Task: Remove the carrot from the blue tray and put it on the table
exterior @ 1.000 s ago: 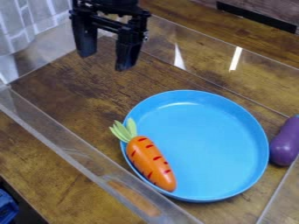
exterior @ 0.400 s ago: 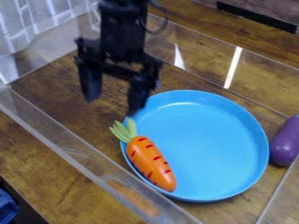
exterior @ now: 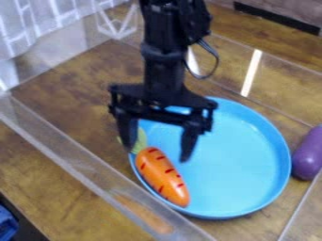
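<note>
Hovering open claw (exterior: 161,151), carrot (exterior: 164,177) below

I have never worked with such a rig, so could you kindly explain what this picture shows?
One camera looks down at an angle on a robot arm at a wooden table with clear walls. The black two-fingered part at the arm's end is the gripper; it points down, open, and holds nothing. Just below it an orange toy carrot lies on the near-left edge of a round blue tray. A purple object sits beside the tray at the right edge.
</note>
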`<control>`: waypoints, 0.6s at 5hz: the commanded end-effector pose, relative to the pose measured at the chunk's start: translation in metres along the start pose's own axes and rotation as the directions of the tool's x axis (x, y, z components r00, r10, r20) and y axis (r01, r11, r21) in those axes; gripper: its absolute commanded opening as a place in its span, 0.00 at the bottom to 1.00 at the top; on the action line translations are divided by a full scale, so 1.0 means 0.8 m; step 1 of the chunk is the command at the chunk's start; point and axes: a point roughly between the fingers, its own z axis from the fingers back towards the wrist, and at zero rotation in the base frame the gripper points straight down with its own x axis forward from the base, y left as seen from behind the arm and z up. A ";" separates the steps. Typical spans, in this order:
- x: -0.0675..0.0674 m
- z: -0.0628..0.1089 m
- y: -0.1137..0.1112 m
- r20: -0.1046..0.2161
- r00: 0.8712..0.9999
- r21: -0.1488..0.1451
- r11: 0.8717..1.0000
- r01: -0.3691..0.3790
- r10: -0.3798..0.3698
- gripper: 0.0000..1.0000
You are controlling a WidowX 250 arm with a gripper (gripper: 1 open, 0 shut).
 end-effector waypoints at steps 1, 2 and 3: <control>0.006 -0.010 -0.019 0.044 0.997 -0.048 0.997 -0.067 0.069 1.00; 0.013 -0.019 -0.026 0.058 0.992 -0.054 0.993 -0.106 0.109 1.00; 0.025 -0.029 -0.032 0.066 0.982 -0.058 0.984 -0.171 0.174 1.00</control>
